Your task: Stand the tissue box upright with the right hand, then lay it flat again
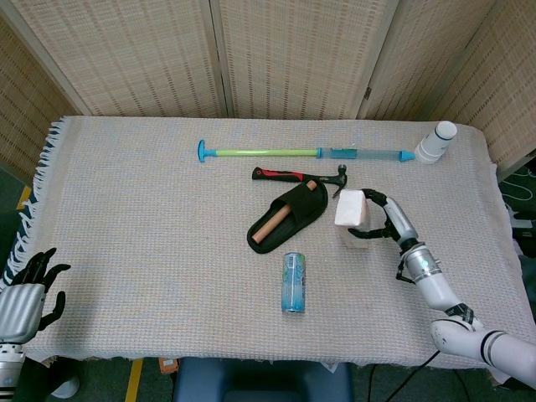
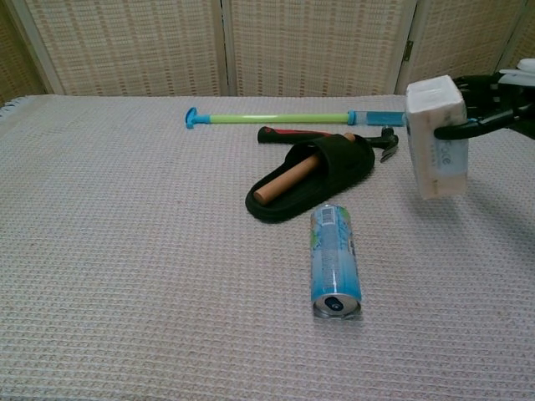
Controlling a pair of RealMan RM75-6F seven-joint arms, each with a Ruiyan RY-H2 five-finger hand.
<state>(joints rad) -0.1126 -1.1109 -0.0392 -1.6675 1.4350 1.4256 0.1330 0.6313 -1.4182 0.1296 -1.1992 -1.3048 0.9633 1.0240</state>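
Note:
The white tissue box [image 1: 351, 216] [image 2: 436, 138] is held nearly upright above the cloth, right of the black slipper. My right hand [image 1: 388, 219] [image 2: 493, 100] grips it from the right side, fingers wrapped around its upper part. My left hand [image 1: 29, 293] hangs off the table's front-left corner, holding nothing, with its fingers apart; the chest view does not show it.
A black slipper [image 1: 289, 218] with a wooden stick in it lies mid-table. A hammer [image 1: 301, 177] and a green-blue rod [image 1: 306, 153] lie behind it. A blue can [image 1: 293, 282] lies on its side in front. A white bottle [image 1: 437, 142] stands far right.

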